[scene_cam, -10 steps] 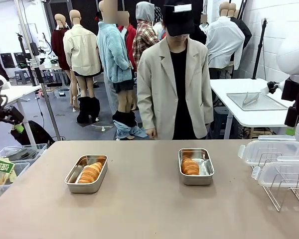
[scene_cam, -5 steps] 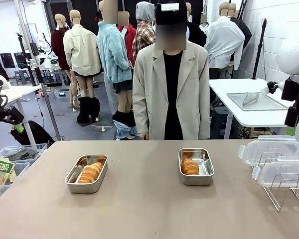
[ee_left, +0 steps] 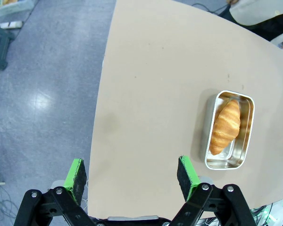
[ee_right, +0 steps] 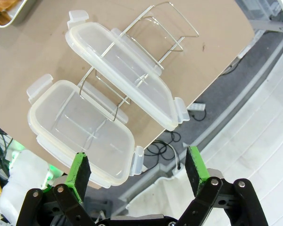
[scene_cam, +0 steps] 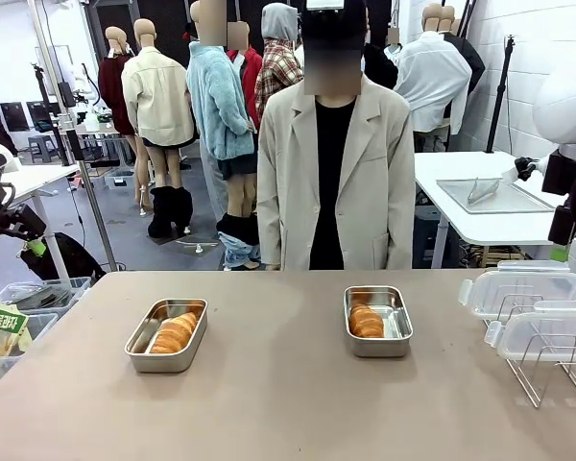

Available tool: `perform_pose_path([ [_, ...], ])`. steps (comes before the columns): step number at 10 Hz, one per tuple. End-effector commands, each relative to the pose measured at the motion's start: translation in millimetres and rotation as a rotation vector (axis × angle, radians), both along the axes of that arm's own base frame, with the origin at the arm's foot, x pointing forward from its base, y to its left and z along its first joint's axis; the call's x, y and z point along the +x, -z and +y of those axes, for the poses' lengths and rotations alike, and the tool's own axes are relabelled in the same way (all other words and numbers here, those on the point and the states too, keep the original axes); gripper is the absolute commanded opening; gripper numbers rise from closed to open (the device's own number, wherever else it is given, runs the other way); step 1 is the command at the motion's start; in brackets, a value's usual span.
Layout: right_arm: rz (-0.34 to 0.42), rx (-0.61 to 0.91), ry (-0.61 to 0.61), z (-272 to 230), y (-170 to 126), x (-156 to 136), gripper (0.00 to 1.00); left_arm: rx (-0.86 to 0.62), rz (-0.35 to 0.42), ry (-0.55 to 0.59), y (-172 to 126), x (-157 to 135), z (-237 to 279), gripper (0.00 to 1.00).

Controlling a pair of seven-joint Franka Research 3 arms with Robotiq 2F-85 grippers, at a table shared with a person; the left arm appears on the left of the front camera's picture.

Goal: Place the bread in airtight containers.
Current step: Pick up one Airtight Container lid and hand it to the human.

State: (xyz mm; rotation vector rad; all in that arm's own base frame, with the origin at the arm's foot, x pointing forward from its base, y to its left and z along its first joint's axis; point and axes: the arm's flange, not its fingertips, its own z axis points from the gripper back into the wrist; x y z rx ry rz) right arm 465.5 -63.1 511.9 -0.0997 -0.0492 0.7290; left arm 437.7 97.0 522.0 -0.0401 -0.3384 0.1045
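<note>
Golden ridged rolls [scene_cam: 174,332] [scene_cam: 366,321] already sat in rectangular steel tins [scene_cam: 163,363] [scene_cam: 377,348]; clear plastic lids [ee_right: 122,75] [ee_right: 80,127] lay just ahead of my empty, wide-open right claw [ee_right: 137,162], left claw [ee_left: 130,167] same.

Bright, even indoor light from overhead leaves only short, soft shadows beside the airtight containers [scene_cam: 163,360] on the matte table [scene_cam: 288,413], a pale glare patch marks the grey floor [ee_left: 40,100], and both wrist views curve at their edges.
</note>
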Motion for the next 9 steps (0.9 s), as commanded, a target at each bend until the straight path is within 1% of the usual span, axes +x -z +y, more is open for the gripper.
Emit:
perform_pose_path([
  [1, 0.009, 0.002, 0.013, 1.0, -1.8, -0.4, 1.0, 0.008, 0.0, -0.004, -0.9, 0.1, 1.5, 1.0],
  [9, 0.009, 0.002, 0.013, 1.0, -1.8, -0.4, 1.0, 0.008, 0.0, -0.004, -0.9, 0.1, 1.5, 1.0],
])
